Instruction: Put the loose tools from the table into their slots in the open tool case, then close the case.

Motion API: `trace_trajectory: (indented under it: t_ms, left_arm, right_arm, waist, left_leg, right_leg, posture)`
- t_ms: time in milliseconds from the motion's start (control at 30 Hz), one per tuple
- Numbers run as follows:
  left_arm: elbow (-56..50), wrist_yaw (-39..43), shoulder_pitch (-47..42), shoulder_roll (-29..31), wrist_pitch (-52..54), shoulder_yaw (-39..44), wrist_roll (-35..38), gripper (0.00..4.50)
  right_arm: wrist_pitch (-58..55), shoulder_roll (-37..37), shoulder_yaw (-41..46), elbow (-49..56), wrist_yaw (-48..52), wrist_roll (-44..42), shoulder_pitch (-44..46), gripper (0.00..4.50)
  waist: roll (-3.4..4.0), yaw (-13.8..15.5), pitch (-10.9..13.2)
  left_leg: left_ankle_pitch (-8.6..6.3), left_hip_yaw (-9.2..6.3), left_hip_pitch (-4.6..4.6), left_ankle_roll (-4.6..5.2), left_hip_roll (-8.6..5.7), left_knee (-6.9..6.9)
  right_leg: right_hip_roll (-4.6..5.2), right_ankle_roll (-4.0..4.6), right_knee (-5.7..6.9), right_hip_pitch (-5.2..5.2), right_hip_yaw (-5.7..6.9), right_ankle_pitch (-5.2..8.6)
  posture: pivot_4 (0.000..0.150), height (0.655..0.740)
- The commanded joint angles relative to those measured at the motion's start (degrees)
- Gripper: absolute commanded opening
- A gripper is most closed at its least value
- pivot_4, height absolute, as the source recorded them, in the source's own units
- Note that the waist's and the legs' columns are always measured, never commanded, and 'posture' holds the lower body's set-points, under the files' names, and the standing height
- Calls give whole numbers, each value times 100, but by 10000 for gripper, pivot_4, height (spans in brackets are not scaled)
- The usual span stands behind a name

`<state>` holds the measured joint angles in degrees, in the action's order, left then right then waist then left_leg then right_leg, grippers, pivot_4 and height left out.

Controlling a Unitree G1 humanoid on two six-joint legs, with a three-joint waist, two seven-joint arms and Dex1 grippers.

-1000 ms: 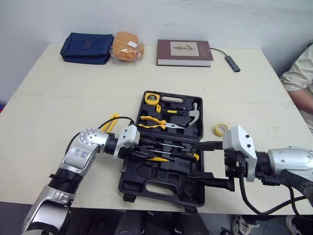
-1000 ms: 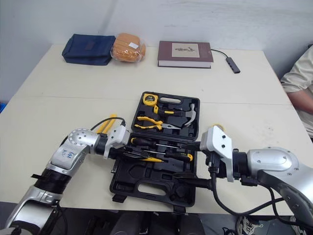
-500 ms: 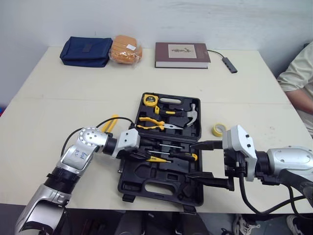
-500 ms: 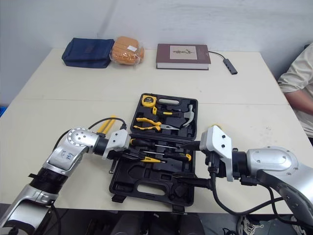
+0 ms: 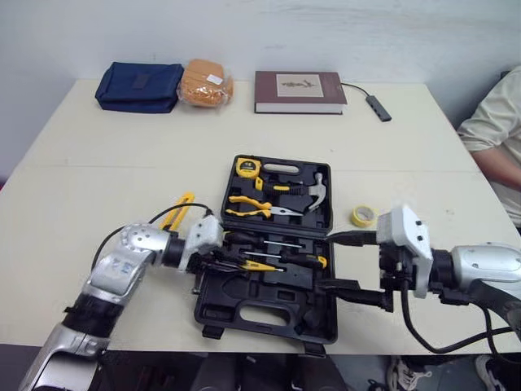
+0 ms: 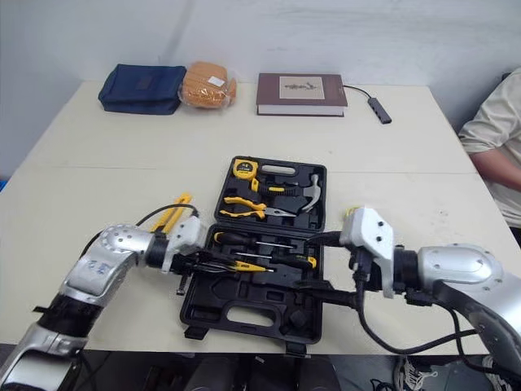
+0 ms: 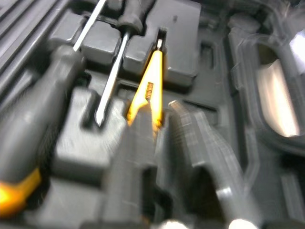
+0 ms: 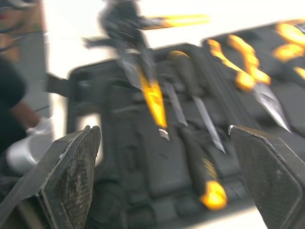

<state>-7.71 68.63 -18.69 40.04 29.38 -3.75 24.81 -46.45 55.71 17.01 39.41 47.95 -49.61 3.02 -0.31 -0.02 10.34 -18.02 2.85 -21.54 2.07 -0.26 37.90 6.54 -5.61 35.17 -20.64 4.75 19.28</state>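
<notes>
On the left of the pale worktop (image 5: pixel 98 163), near its far edge, lies a dark blue fabric pouch (image 5: pixel 138 85). Just beside it is an orange packet in clear wrap (image 5: pixel 205 81). There is wide bare room between them and the case.

Nearer, a flat yellow elongated piece (image 5: pixel 181 209) lies loose just left of the case, with its long axis running away from the robot. The left tool (image 5: pixel 218 259) is opening around a slim yellow screwdriver-like piece (image 5: pixel 260 265) at the left edge of the open black plastic case (image 5: pixel 236 289). This piece is thin and yellow. Its long axis goes across the case and its free end points to the robot's right. It runs alongside the black-handled screwdrivers (image 5: pixel 244 240), just on their near side.

The far half of the case holds a yellow tape measure (image 5: pixel 248 167), yellow-handled pliers (image 5: pixel 252 205) and a steel hammer (image 5: pixel 313 191). The near half has empty recesses, and its near edge is close to the worktop's near edge. Beyond the case lies a dark red book (image 5: pixel 299 90).

The right tool (image 5: pixel 356 267) has its fingers spread wide and grips nothing. It is at the case's right edge and points left. A yellow roll of tape (image 5: pixel 363 215) lies just right of the case.
</notes>
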Motion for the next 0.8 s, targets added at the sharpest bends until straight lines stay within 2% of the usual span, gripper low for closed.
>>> trace_trajectory:
  t_ms: [33, 167, 333, 467, 567, 700, 800]
  left_arm:
    - [-687, -468, 413, 274, 687, 1017, 645, 26847]
    - [-852, -1204, 1253, 280, 873, 2260, 829, 44702]
    - [-588, -1955, 2039, 146, 1206, 3829, 1180, 44702]
    - [-188, -2166, 2666, 265, 898, 4617, 916, 44702]
    - [239, -2025, 3158, 531, 491, 4900, 597, 44702]
    - [858, -1985, 3257, 821, 141, 5031, 421, 44702]
    - [935, -1985, 3217, 872, 127, 5033, 482, 44702]
  right_arm:
    - [163, 79, 749, -292, 151, 126, -341, 45000]
    - [319, 46, 1429, -941, 252, 453, -787, 45000]
    - [777, 111, 2023, -1896, 557, 1084, -1303, 45000]
    - [1084, 194, 2384, -2562, 758, 1453, -1525, 45000]
    - [1368, 292, 2604, -3154, 919, 1766, -1627, 45000]
    - [1700, 375, 2637, -3766, 986, 2039, -1524, 45000]
    - [1767, 374, 2596, -3868, 1021, 2082, -1441, 45000]
  waist:
    - [1, -5, 0]
    - [4, -9, 1]
    - [4, 5, 4]
    - [7, 5, 6]
    - [7, 1, 6]
    - [13, 9, 9]
    - [40, -6, 20]
  left_leg:
    - [0, 0, 1, 0, 0, 0]
    - [0, -1, 6, 1, 0, 0]
    - [-2, 0, 6, 1, 0, -10]
    - [-4, 1, 11, 0, -1, -28]
    - [-5, 5, 16, -3, -1, -46]
    - [-30, 5, 26, -20, -1, -81]
    - [-31, 4, 25, -24, -1, -87]
  right_leg:
    - [0, 0, -3, 3, 0, 0]
    - [0, -1, -6, 10, 1, 0]
    - [0, -1, -11, 7, 1, 0]
    - [0, 0, -22, 6, 1, 0]
    - [1, 2, -30, 3, -2, 1]
    - [2, 15, -37, -4, -2, 7]
    - [3, 18, -36, -10, -2, 8]
  posture:
    - [1500, 7400]
    - [1500, 7400]
    - [1500, 7400]
    - [1500, 7400]
    - [1500, 7400]
    - [1500, 7400]
    - [1500, 7400]
